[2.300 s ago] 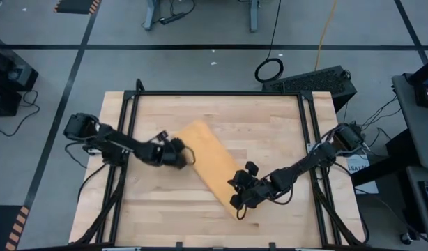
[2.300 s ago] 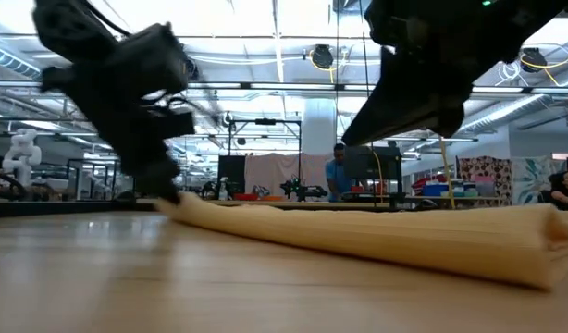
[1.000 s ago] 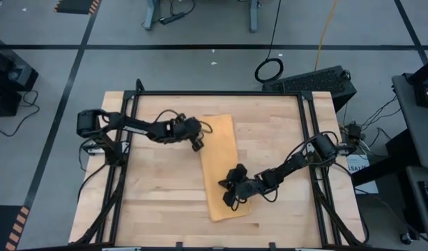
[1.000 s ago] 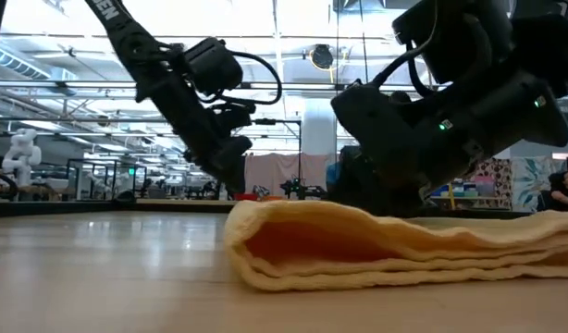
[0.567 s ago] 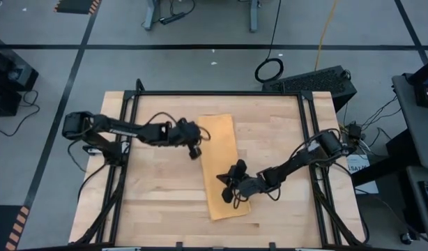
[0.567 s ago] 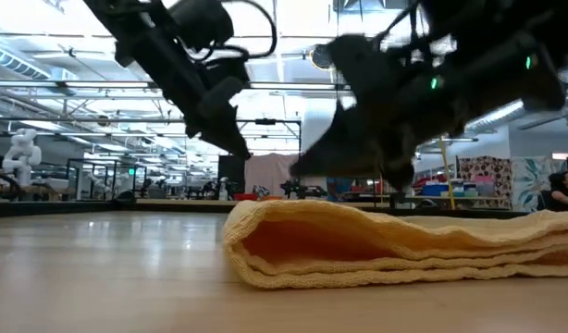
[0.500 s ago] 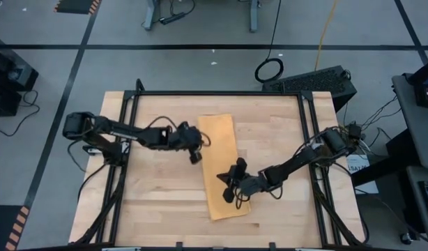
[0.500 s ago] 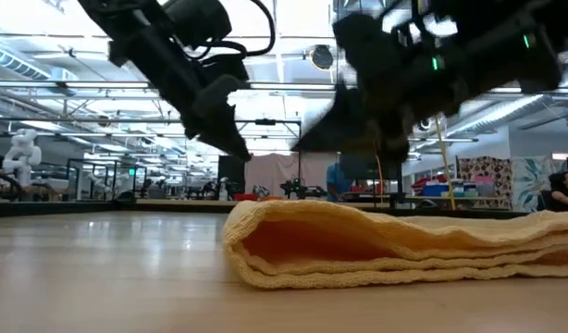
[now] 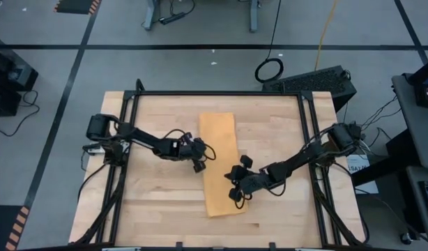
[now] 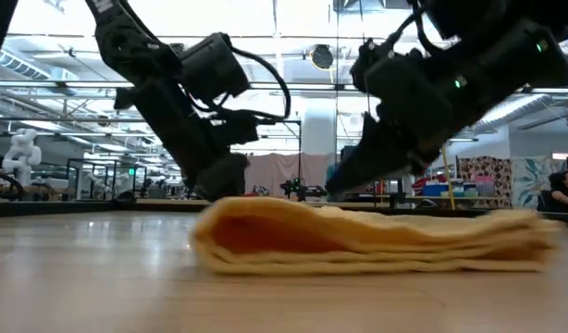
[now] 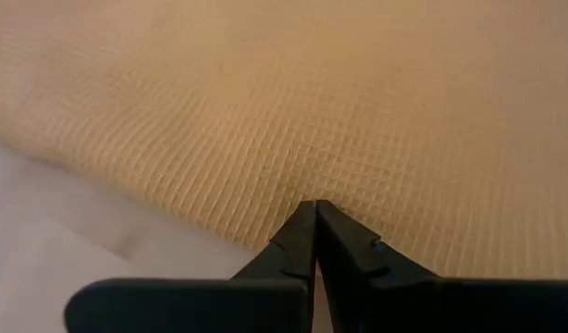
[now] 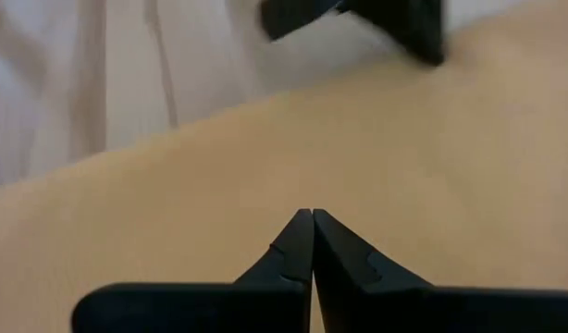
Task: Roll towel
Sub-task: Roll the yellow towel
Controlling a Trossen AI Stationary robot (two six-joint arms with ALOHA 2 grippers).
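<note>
One towel (image 9: 220,164) is seen on the tabletop (image 9: 158,202), folded into a long narrow strip lying near the middle and running from the far side toward the near edge. In the low view its near end shows as a flat stack of layers with a small open loop, not yet wound into a roll. Two hands are counted. The left hand (image 9: 199,162) is placed at the strip's left edge about halfway along, its fingers pressed together with the tips at the cloth's border. The right hand (image 9: 236,188) is set over the strip's right side, nearer the front end, fingers likewise pressed together; nothing appears to be pinched by either, though contact with the cloth cannot be confirmed from above. The step in hand is judged to be straightening the folded strip before rolling. For the next move, one end would need to be caught and turned over onto itself, with both hands kept level so the roll stays even.
</note>
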